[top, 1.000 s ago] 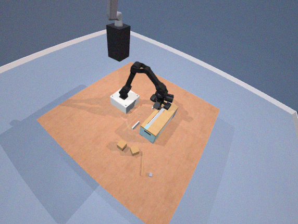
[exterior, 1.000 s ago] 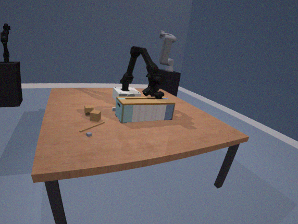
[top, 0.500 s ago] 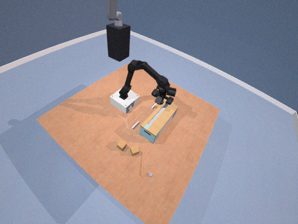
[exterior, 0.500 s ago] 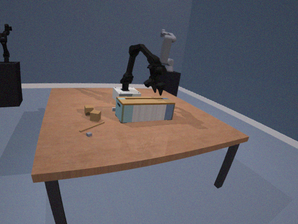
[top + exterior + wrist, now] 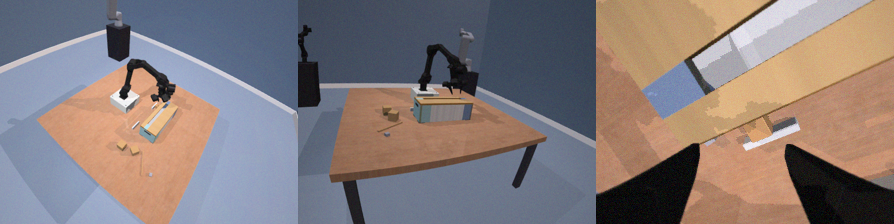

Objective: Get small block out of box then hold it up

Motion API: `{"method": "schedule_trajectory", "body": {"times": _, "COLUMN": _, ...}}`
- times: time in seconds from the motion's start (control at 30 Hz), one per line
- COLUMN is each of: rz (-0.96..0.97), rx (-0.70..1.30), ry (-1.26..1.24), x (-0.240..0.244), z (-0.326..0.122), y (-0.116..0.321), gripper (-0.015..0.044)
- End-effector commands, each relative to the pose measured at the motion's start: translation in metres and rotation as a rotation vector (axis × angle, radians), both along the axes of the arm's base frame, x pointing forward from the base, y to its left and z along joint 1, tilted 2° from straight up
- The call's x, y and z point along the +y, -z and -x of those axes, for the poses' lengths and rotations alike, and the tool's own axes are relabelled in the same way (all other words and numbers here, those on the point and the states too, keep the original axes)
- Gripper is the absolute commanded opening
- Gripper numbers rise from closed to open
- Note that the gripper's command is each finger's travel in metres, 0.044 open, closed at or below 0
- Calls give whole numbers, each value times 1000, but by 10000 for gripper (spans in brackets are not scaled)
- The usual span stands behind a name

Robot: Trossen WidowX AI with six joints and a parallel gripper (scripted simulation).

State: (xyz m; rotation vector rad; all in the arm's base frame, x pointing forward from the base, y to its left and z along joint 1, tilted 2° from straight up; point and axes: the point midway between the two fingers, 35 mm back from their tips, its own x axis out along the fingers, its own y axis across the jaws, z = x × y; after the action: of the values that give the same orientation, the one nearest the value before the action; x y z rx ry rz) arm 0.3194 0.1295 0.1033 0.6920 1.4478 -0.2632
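The long box [image 5: 166, 118] [image 5: 444, 101] [image 5: 806, 65] has a wooden top with a lengthwise slot, a teal end section [image 5: 148, 134] [image 5: 425, 113] and a blue end section [image 5: 166, 104] [image 5: 467, 112] [image 5: 676, 90]. No block shows through the slot in the wrist view. A small orange block [image 5: 760, 129] [image 5: 157, 106] is beside the box on the arm's side, toward the blue end, next to a white bar [image 5: 781, 134]. Whether it is the shelf's block I cannot tell. My gripper [image 5: 162, 101] [image 5: 456, 94] [image 5: 743, 149] is open and empty, above the box's blue end.
Another white bar [image 5: 135, 125] [image 5: 411, 109] lies beside the teal end. Two wooden cubes [image 5: 122, 145] [image 5: 134, 150], a thin stick [image 5: 142, 164] [image 5: 389, 126] and a small grey cube [image 5: 150, 174] [image 5: 387, 134] lie beyond. The white arm base [image 5: 118, 101] stands behind the box.
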Motion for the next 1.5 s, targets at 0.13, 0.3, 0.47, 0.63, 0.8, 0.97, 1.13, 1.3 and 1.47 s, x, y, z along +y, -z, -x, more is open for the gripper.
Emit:
{"method": "schedule_trajectory", "body": {"times": 0.13, "rz": 317, "rx": -311, "ry": -1126, "x": 9, "z": 10, "y": -5, "gripper": 285}}
{"method": "schedule_trajectory", "body": {"times": 0.3, "rz": 417, "rx": -369, "ry": -1453, "x": 13, "z": 13, "y": -6, "gripper": 285}}
{"method": "schedule_trajectory", "body": {"times": 0.47, "rz": 519, "rx": -410, "ry": -1784, "x": 17, "z": 17, "y": -6, "gripper": 285}}
{"method": "schedule_trajectory", "body": {"times": 0.63, "rz": 616, "rx": -434, "ry": -2114, "x": 20, "z": 20, "y": -7, "gripper": 285}}
{"method": "schedule_trajectory", "body": {"times": 0.8, "rz": 714, "rx": -437, "ry": -2444, "x": 24, "z": 24, "y": -8, "gripper": 285}}
{"method": "schedule_trajectory", "body": {"times": 0.97, "rz": 804, "rx": -417, "ry": -2774, "x": 27, "z": 27, "y": -9, "gripper": 285}}
{"method": "schedule_trajectory", "body": {"times": 1.13, "rz": 891, "rx": -366, "ry": -3110, "x": 31, "z": 30, "y": -11, "gripper": 285}}
{"method": "schedule_trajectory", "body": {"times": 1.3, "rz": 960, "rx": -280, "ry": -3443, "x": 34, "z": 33, "y": -12, "gripper": 285}}
{"method": "schedule_trajectory", "body": {"times": 1.47, "rz": 984, "rx": -226, "ry": -3605, "x": 35, "z": 35, "y": -13, "gripper": 285}}
